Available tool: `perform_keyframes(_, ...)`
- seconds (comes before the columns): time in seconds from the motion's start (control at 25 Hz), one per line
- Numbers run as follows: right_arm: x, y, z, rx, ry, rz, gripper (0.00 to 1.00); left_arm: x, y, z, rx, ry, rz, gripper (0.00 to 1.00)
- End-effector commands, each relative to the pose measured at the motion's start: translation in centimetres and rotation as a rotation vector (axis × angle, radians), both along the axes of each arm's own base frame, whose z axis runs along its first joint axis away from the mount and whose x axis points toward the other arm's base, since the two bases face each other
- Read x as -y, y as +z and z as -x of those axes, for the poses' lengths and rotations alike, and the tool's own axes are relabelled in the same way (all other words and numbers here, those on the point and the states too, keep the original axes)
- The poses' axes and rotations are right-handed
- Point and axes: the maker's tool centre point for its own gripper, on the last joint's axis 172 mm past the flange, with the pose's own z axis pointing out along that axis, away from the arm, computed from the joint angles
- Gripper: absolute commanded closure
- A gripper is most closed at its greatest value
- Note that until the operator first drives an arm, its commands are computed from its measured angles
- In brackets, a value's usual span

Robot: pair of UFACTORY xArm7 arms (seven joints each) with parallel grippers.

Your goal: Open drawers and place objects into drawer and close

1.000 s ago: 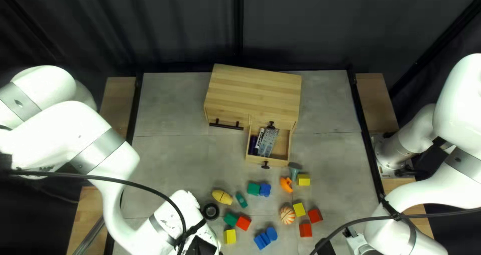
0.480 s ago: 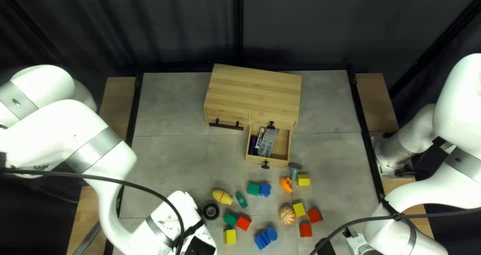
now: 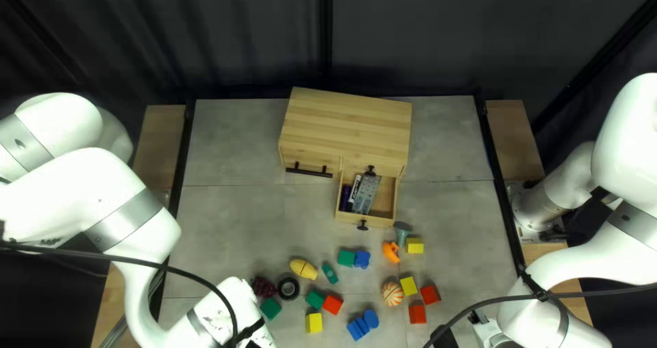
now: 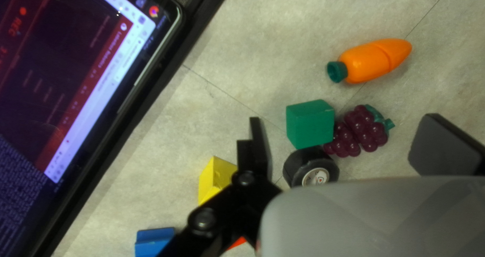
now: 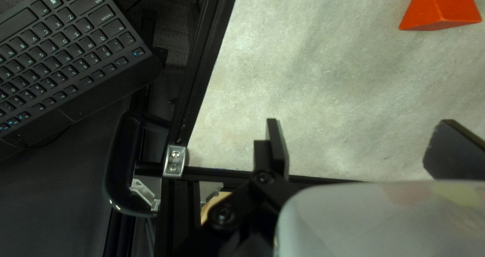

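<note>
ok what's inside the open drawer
The open drawer holds a dark stick, a white pen-like stick and a grey item, lying side by side. Whatever may be beneath them is covered and can't be seen.

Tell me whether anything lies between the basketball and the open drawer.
Yes: the orange toy lies between the ball and the drawer, whose front wall with its black knob also stands across the way. Lifting over both looks safest.

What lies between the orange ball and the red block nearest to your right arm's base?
The top left view shows a yellow block between the orange ball and the red block.
</note>
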Motion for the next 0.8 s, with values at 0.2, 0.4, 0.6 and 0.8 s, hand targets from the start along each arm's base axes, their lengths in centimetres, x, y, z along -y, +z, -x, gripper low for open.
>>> perform_keyframes(0.2, 0.0, 0.0, 0.0, 0.000, 0.000, 0.000, 0.00, -1.1, 0.3, 0.6, -0.005, -0.087, -0.039, 0.00)
perform_keyframes(0.4, 0.0, 0.0, 0.0, 0.000, 0.000, 0.000, 0.00, -0.1, 0.3, 2.9, -0.018, -0.106, -0.029, 0.00)
perform_keyframes(0.6, 0.0, 0.0, 0.0, 0.000, 0.000, 0.000, 0.00, 1.8, 0.1, 5.3, -0.049, -0.104, -0.001, 0.00)
perform_keyframes(0.8, 0.0, 0.0, 0.0, 0.000, 0.000, 0.000, 0.00, 2.9, 0.0, 7.8, -0.069, -0.093, 0.023, 0.00)
